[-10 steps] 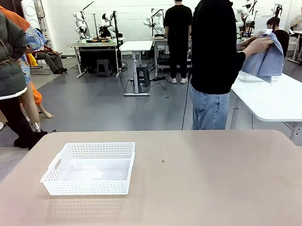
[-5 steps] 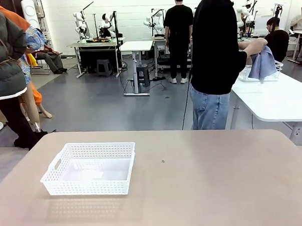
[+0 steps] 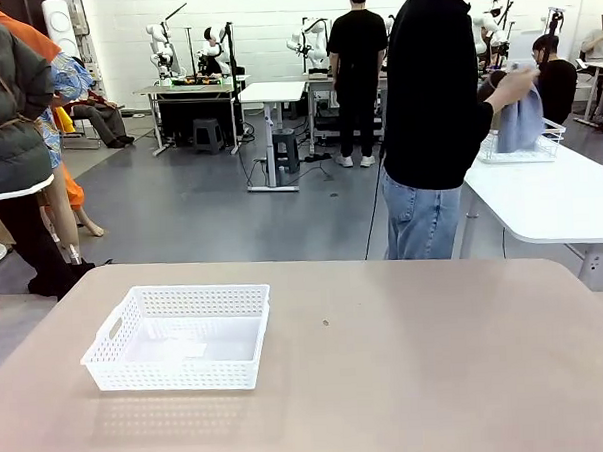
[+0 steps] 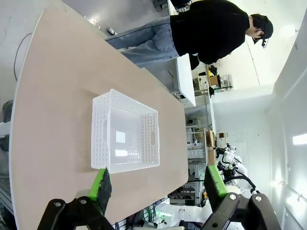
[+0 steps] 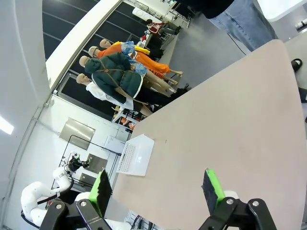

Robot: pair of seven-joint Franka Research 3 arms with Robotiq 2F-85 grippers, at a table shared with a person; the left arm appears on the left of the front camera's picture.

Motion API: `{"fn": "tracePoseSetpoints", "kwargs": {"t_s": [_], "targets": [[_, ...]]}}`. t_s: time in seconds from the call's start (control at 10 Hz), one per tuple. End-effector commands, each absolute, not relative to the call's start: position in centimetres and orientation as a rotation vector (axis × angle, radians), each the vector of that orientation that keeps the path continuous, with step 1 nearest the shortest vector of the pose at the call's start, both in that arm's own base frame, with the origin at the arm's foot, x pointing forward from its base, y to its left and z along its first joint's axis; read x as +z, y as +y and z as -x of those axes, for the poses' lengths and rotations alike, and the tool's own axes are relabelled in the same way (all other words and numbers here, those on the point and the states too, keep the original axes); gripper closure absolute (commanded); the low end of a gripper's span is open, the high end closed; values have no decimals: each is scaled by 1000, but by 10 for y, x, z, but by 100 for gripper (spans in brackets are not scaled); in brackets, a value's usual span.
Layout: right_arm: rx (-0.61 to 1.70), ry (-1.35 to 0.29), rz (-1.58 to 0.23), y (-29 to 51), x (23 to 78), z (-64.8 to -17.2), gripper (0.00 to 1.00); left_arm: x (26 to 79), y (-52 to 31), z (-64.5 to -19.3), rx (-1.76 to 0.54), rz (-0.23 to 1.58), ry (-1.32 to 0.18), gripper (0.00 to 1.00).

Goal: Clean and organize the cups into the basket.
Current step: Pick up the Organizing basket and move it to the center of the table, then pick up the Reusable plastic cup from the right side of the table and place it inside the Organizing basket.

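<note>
- The basket (image 3: 174, 375) stands on the left half of the tabletop (image 3: 438, 370), upright and level. Its long side faces the robot and a cut-out handle shows in its left end.
- It is white plastic with perforated grid walls. Its floor is bare except for a pale glare patch.
- In the left wrist view the basket (image 4: 99, 130) lies just beyond the fingertips, near the tabletop's (image 4: 53, 86) far edge.
- In the right wrist view the basket (image 5: 135, 155) lies well off, at the far end of the tabletop (image 5: 216, 134).
- The left fingers (image 4: 102, 184) are spread wide with nothing between the green pads. They hang above the tabletop, short of the basket.
- The right fingers (image 5: 211, 184) are likewise spread wide and empty, above a bare stretch of tabletop well apart from the basket.
- A small dark speck (image 3: 326, 322) sits on the tabletop to the right of the basket.
- A person (image 3: 432, 110) in a black top and jeans stands at the far edge of the tabletop, turned toward a white side table (image 3: 556, 200) on the right.
- The person's hands are raised at chest height around a blue-grey cloth (image 3: 521, 121). What the cloth covers cannot be made out.
- A white wire basket (image 3: 509, 155) rests on the side table just below the cloth.
</note>
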State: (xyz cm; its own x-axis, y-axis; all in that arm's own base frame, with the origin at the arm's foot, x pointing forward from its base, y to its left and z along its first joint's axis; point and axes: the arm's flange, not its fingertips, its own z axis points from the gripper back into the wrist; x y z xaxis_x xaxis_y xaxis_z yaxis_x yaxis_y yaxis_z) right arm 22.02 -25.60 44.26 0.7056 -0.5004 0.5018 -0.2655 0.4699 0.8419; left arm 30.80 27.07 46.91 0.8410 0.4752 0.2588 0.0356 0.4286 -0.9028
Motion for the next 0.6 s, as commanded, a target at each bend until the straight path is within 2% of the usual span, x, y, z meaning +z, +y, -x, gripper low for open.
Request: {"fn": "tracePoseSetpoints", "kwargs": {"t_s": [0.0,0.5], "targets": [[-164,-836,-1119,-257,443,-223,0,470,272,-307,292,1110,-532,0],[-164,-836,-1119,-257,443,-223,0,470,272,-307,292,1110,-532,0]]}}
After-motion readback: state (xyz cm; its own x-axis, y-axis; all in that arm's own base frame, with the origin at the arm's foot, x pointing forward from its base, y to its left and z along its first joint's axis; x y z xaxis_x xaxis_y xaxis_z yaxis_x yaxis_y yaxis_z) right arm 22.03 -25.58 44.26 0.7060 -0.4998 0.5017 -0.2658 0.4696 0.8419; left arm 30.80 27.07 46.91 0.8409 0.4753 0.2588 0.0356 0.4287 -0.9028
